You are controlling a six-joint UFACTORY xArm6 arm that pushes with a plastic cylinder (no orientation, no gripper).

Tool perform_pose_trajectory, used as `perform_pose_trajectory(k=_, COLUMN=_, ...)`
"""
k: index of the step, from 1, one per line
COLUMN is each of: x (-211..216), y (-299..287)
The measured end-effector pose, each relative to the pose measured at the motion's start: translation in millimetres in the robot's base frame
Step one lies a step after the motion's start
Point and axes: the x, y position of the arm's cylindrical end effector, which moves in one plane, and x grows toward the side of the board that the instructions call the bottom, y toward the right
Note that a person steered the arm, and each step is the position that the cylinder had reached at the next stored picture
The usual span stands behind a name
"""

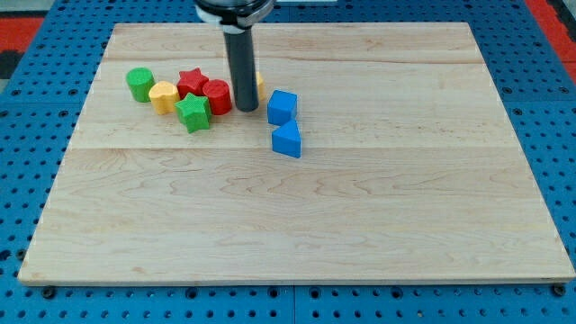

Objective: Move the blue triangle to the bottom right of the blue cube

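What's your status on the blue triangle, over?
My tip down left of the blue cube, beside the red cylinder. Blue triangle just below the cube, apart from my tip, not yet bottom right. Nothing blocking that side.

Rod (240, 67) cut off by the view's top, so nothing above its collar shows. Behind the rod a yellow block (259, 83) shows only as a sliver at the rod's right; shape cannot be made out. Red cylinder (218, 95) just left of the rod, red star (190, 81) partly hidden behind neighbouring blocks.
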Motion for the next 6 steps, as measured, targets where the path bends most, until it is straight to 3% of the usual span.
perform_pose_trajectory(k=2, x=22, y=70)
perform_pose_trajectory(k=3, x=30, y=54)
perform_pose_trajectory(k=4, x=44, y=-3)
perform_pose_trajectory(k=5, x=66, y=7)
perform_pose_trajectory(k=6, x=80, y=58)
